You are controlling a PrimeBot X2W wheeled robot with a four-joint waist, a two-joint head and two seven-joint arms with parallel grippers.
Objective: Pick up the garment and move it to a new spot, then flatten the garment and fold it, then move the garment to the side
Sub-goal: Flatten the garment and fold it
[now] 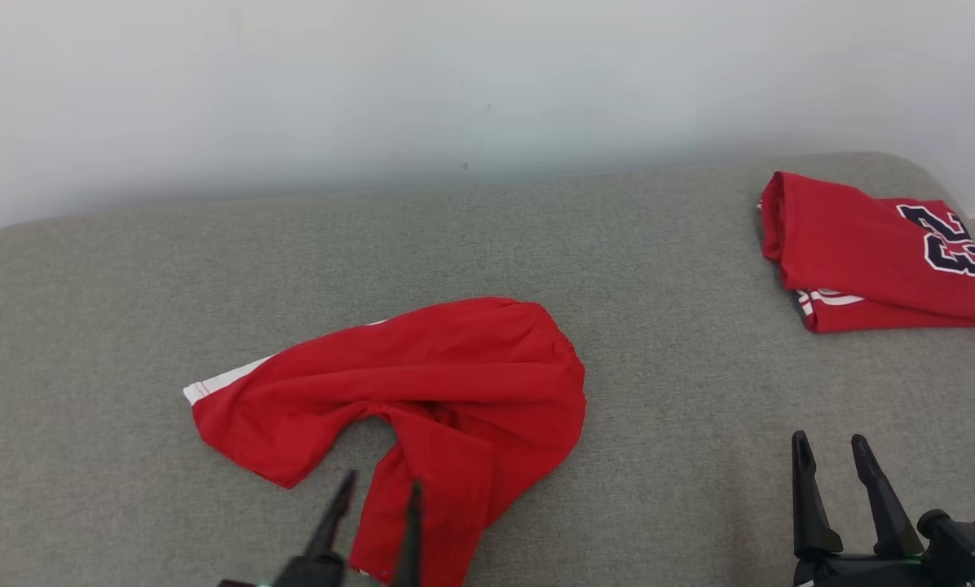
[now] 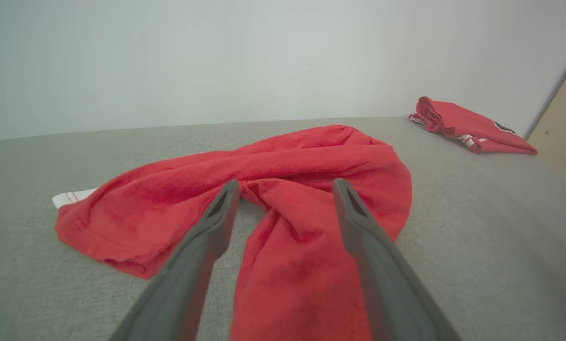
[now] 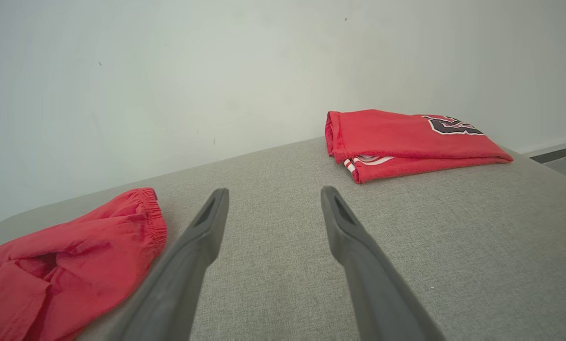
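The garment (image 1: pixel 422 391) is a pair of red shorts with a white side stripe, lying crumpled in the middle of the grey padded surface (image 1: pixel 667 269). One leg trails toward the front edge. My left gripper (image 1: pixel 377 493) hovers open over that near leg; in the left wrist view the garment (image 2: pixel 283 189) lies between and beyond the left gripper (image 2: pixel 285 187), and its spread fingers hold nothing. My right gripper (image 1: pixel 830 444) stands open at the lower right, well clear of the cloth. The right wrist view shows the right gripper (image 3: pixel 273 196) over bare surface, with the garment (image 3: pixel 70 255) at its left.
A folded red jersey (image 1: pixel 871 253) with a dark number lies at the far right of the surface, also seen as the jersey (image 3: pixel 406 142) and the jersey (image 2: pixel 467 125). A pale wall (image 1: pixel 455 90) runs behind. The surface's rounded corners fall away at left and right.
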